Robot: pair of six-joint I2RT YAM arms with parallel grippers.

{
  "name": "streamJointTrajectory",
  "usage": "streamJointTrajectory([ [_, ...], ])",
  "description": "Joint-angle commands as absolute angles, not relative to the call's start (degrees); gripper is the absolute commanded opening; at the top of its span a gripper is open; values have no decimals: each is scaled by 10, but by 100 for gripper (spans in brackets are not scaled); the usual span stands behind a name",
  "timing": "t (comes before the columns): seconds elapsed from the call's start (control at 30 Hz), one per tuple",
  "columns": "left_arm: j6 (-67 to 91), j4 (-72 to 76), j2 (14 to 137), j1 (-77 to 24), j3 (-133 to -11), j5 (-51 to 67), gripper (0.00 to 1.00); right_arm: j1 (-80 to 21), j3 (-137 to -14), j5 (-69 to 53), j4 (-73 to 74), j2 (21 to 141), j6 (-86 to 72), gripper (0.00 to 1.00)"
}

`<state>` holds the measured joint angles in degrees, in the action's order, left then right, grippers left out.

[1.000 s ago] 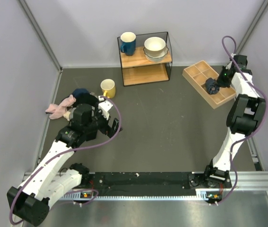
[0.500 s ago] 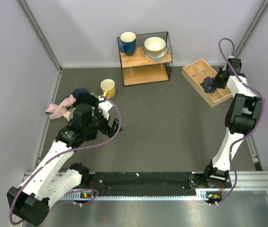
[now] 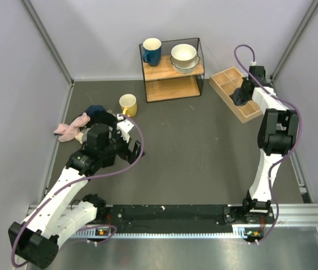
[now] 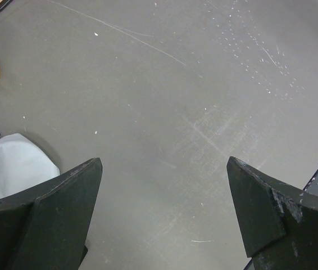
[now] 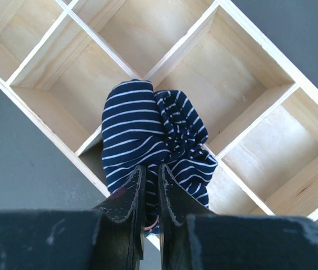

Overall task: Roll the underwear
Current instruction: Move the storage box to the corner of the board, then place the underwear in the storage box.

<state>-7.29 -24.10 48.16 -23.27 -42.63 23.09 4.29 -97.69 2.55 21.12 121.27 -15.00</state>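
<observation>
Right gripper pinches underwear — seemingly above tray.

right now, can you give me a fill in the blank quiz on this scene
1. The right gripper is shut on the navy underwear, which has thin ____ stripes.
2. The left gripper is ____ and holds nothing.
3. The mug standing on the table is ____.
Missing words: white; open; yellow.

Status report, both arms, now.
Left gripper open, holding nothing. Right gripper shut on underwear, which is bunched over tray. Nothing seen blocking it.
</observation>
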Motion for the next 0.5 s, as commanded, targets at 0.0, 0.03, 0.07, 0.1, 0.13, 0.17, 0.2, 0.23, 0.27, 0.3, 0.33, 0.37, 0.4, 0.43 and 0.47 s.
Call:
streamJointTrajectory([
  [0.0, -78, -228, 482, -229, -425, 243, 99, 4, -987, 40, 319, 1293, -116, 0],
  [0.03, -78, -228, 481, -229, -425, 242, 99, -15, -993, 40, 332, 1301, -105, 0],
  [0.07, -77, -227, 482, -229, -425, 242, 99, -19, -1004, 47, 337, 1304, -99, 0],
  [0.1, -78, -228, 482, -229, -425, 242, 99, -23, -1010, 47, 343, 1308, -95, 0],
  [0.13, -77, -228, 482, -229, -425, 242, 99, -27, -1017, 47, 351, 1319, -87, 0],
  [0.17, -78, -228, 482, -229, -425, 243, 99, -32, -1030, 47, 367, 1324, -85, 0],
  [0.2, -78, -228, 482, -229, -425, 243, 99, -34, -1035, 40, 377, 1331, -84, 0],
  [0.23, -77, -228, 481, -229, -425, 244, 99, -35, -1041, 33, 386, 1336, -78, 0],
  [0.27, -76, -228, 481, -229, -425, 243, 99, -35, -1053, 33, 405, 1346, -80, 0],
  [0.3, -77, -228, 481, -229, -425, 245, 99, -34, -1056, 32, 412, 1349, -78, 0],
  [0.33, -77, -228, 481, -229, -425, 247, 99, -34, -1061, 26, 420, 1352, -72, 0],
  [0.37, -76, -227, 481, -229, -426, 248, 99, -35, -1065, 21, 429, 1360, -69, 0],
  [0.4, -76, -228, 481, -229, -425, 249, 99, -33, -1071, 23, 444, 1362, -69, 0],
  [0.43, -76, -228, 481, -229, -425, 250, 99, -34, -1073, 28, 447, 1364, -57, 0],
  [0.47, -76, -228, 480, -229, -425, 252, 99, -35, -1082, 32, 454, 1368, -55, 0],
])
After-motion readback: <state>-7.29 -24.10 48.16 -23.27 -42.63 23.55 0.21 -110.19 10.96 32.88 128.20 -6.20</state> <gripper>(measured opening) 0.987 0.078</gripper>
